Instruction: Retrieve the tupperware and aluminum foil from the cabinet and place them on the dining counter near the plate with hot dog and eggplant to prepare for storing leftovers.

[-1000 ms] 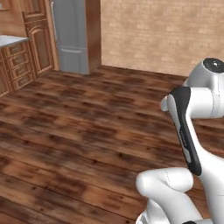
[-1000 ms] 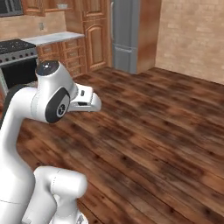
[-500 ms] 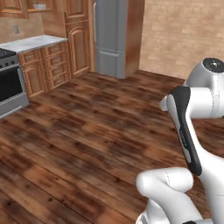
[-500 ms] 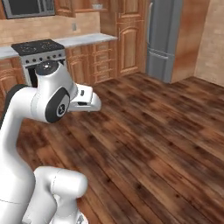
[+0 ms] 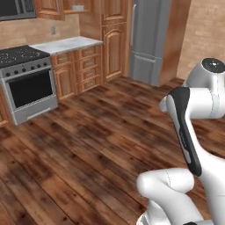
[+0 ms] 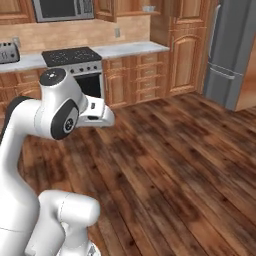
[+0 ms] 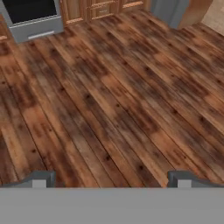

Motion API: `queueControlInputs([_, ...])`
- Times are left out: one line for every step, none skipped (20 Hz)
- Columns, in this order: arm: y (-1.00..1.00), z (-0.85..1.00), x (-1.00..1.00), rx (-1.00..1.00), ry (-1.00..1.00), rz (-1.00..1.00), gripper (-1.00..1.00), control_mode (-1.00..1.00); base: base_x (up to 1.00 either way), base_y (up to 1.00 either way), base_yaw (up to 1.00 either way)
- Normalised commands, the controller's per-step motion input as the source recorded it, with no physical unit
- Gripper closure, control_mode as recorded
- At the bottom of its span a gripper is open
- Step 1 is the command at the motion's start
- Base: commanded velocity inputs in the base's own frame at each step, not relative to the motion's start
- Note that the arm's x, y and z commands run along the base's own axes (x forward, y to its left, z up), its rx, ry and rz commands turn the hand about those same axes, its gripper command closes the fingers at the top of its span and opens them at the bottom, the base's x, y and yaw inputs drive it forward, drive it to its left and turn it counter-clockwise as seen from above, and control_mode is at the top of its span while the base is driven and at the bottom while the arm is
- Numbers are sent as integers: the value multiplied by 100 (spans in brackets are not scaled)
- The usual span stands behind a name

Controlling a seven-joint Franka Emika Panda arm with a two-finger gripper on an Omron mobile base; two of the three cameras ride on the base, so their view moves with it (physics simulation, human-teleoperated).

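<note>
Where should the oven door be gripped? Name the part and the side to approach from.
Probably the horizontal bar handle along the top edge of the oven door. Approach straight from the front, over the wood floor. The bar runs level, so turn the open end effector to put one finger above it and one below.

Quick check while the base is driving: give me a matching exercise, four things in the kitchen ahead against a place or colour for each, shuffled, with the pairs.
Things:
1. stove
2. refrigerator
3. microwave
4. toaster

Descriptions:
A. tall grey unit at the right end of the wood cabinets
B. mounted on the wall above the cooktop
C. small silver appliance on the counter at the far left of the right base view
D. black cooktop with a dark oven door below it

Pairs: 1-D, 2-A, 3-B, 4-C
</note>
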Motion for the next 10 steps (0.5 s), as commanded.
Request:
queueControlInputs([0,0,0,0,0,0,-100,100,100,-37,23])
queueControlInputs([0,0,0,0,0,0,-100,100,100,-44,22])
queueControlInputs([0,0,0,0,0,0,-100,100,100,-48,21])
queueControlInputs([0,0,0,0,0,0,-100,100,100,-53,19])
queueControlInputs([0,0,0,0,0,0,-100,100,100,-55,18])
queueControlInputs([0,0,0,0,0,0,-100,100,100,-56,16])
queueControlInputs([0,0,0,0,0,0,-100,100,100,-59,13])
queueControlInputs([0,0,0,0,0,0,-100,100,100,-61,12])
queueControlInputs([0,0,0,0,0,0,-100,100,100,-62,12])
queueControlInputs([0,0,0,0,0,0,-100,100,100,-62,13])
